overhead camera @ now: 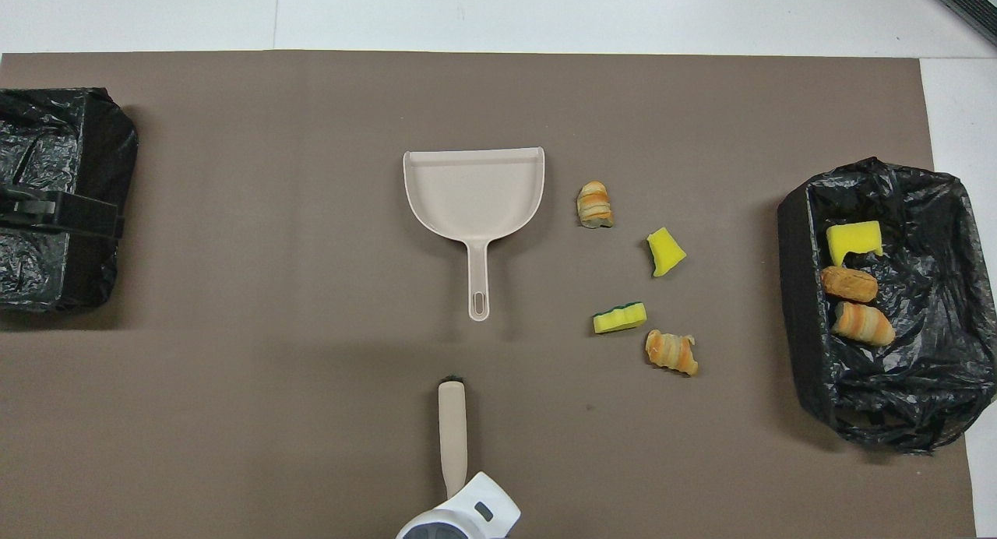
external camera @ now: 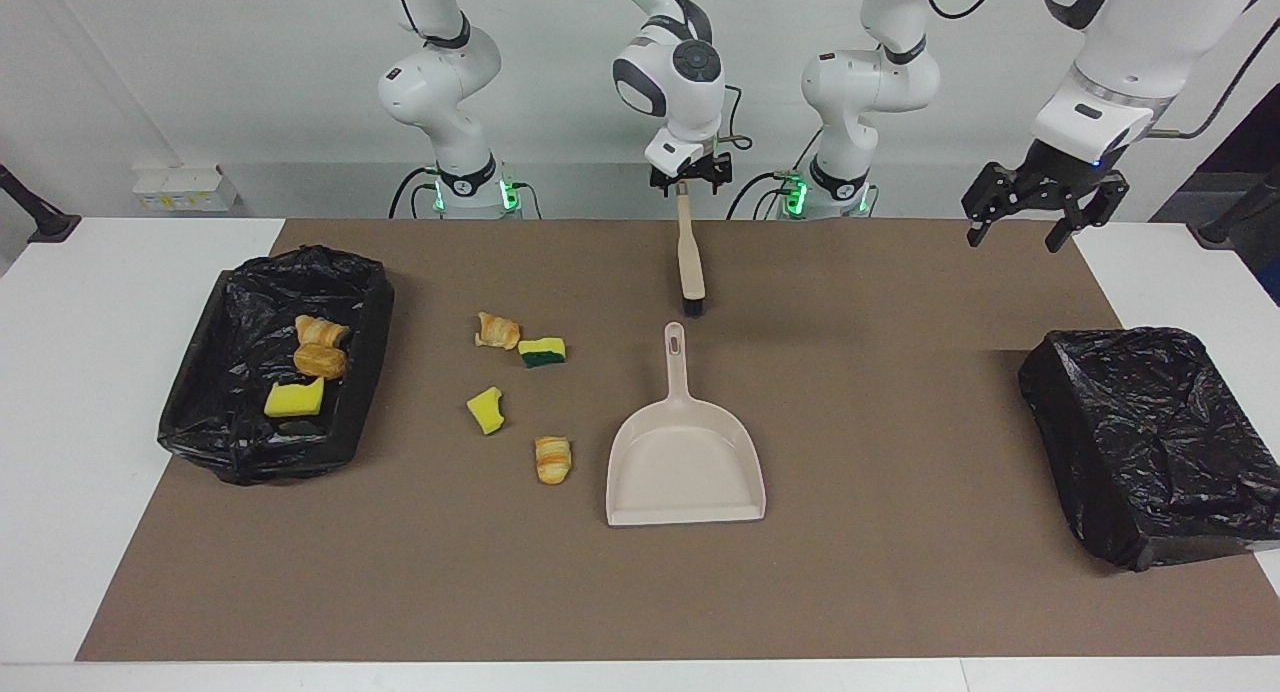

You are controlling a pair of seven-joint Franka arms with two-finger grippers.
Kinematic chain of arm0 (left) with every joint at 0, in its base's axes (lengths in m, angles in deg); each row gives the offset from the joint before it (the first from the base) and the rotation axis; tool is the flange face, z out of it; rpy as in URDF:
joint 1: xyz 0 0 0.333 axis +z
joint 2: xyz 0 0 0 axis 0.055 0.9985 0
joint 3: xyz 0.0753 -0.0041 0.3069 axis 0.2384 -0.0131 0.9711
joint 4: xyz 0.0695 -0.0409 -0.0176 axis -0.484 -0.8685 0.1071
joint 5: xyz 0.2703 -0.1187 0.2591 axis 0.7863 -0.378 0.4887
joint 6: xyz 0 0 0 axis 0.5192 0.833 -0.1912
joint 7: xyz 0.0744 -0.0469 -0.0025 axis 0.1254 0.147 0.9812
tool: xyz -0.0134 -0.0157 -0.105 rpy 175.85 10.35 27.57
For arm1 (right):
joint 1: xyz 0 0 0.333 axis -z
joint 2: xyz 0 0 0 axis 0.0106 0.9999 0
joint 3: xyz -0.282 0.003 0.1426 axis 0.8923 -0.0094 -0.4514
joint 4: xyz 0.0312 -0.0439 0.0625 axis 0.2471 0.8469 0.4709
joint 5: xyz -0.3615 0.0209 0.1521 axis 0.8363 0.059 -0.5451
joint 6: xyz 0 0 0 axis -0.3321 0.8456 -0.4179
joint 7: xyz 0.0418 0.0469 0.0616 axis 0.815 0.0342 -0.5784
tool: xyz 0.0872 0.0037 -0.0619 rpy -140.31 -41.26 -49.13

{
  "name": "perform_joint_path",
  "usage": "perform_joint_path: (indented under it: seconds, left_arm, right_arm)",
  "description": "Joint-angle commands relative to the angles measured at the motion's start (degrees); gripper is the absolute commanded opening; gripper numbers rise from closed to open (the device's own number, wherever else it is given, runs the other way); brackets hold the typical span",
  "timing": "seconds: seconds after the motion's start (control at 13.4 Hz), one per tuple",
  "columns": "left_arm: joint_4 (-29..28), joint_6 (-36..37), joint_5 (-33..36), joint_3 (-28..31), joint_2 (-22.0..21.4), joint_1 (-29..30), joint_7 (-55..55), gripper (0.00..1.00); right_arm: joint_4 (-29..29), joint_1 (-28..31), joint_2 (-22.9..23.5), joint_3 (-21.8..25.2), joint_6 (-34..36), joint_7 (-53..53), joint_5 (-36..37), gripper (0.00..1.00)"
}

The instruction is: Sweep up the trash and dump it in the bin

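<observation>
You have seven pieces of trash in all: four golden-brown, ridged, croissant-like pastries and three soft yellow sponge chunks. Four pieces lie loose on the flat brown mat (external camera: 900,572), toward the right arm's end: one pastry (external camera: 497,331) close to the green-faced sponge (external camera: 541,352), a wedge-cut yellow sponge (external camera: 486,410) farther from the robots, and a second pastry (external camera: 552,459) just beside the dustpan (external camera: 685,472). The other three sit in the bin (external camera: 200,442) at the right arm's end, a box lined with crinkled, glossy black plastic: two pastries (external camera: 320,344) touching each other and one blocky yellow sponge (external camera: 294,399). A second bin (external camera: 1150,442), wrapped in the same shiny black film, stands at the left arm's end, so you count two bins. The one dustpan is smooth beige plastic, a shallow scoop with a slim slotted handle pointing toward the robots. The one brush (external camera: 690,262) lies flat in line with that handle and nearer the robots, a rounded beige grip with a short tuft of black bristles at the end close to the dustpan. Your right gripper (external camera: 685,184) stands over the brush's grip end with its fingers spread wide; you cannot tell whether it touches the grip. Your left gripper (external camera: 1035,217) hangs in the air above the mat's edge at its own end of the white table (external camera: 100,272), fingers spread wide and carrying nothing.
</observation>
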Motion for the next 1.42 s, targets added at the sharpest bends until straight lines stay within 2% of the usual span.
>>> perform_joint_path:
  seconds: [0.0, 0.3, 0.45, 0.6, 0.67, 0.75, 0.82, 1.12, 1.19, 1.34]
  left_arm:
    - [1.0, 1.4, 0.7, -0.6, -0.1, 0.9, -0.1, 1.0]
    - [1.0, 1.4, 0.7, -0.6, -0.1, 0.9, -0.1, 1.0]
    - [1.0, 1.4, 0.7, -0.6, -0.1, 0.9, -0.1, 1.0]
    - [1.0, 1.4, 0.7, -0.6, -0.1, 0.9, -0.1, 1.0]
    - [1.0, 1.4, 0.7, -0.6, -0.1, 0.9, -0.1, 1.0]
    - [1.0, 1.4, 0.7, -0.6, -0.1, 0.9, -0.1, 1.0]
    - [1.0, 1.4, 0.7, -0.6, -0.1, 0.9, -0.1, 1.0]
    - [1.0, 1.4, 0.7, -0.6, -0.1, 0.9, -0.1, 1.0]
    - [1.0, 1.4, 0.7, -0.6, -0.1, 0.9, -0.1, 1.0]
    - [1.0, 1.4, 0.7, -0.6, -0.1, 0.9, -0.2, 1.0]
  right_arm:
    - [1.8, 0.2, -1.5, 0.2, -1.2, -0.1, -1.3, 1.0]
    - [2.5, 0.7, -1.2, 0.2, -2.7, -2.1, -1.2, 0.99]
    - [2.5, 0.8, -1.1, 0.3, -2.8, -2.1, -1.2, 0.69]
    - [2.4, 0.9, -0.9, 0.4, -2.9, -2.8, -1.2, 0.44]
    - [2.4, 1.2, -0.9, 0.3, -2.9, -4.0, -1.2, 0.36]
    - [2.5, 1.2, -0.8, 0.4, -2.9, -5.0, -1.2, 0.22]
    - [2.4, 1.5, -0.5, 0.4, -3.0, -5.0, -1.2, 0.0]
    - [-0.9, 2.5, 1.1, 0.8, -1.8, -4.7, 0.5, 0.0]
    - [-1.8, 3.6, 0.3, 0.9, 0.1, -3.8, 0.6, 0.0]
    - [-5.5, 7.1, -2.1, 1.0, 8.3, -2.3, 0.7, 0.0]
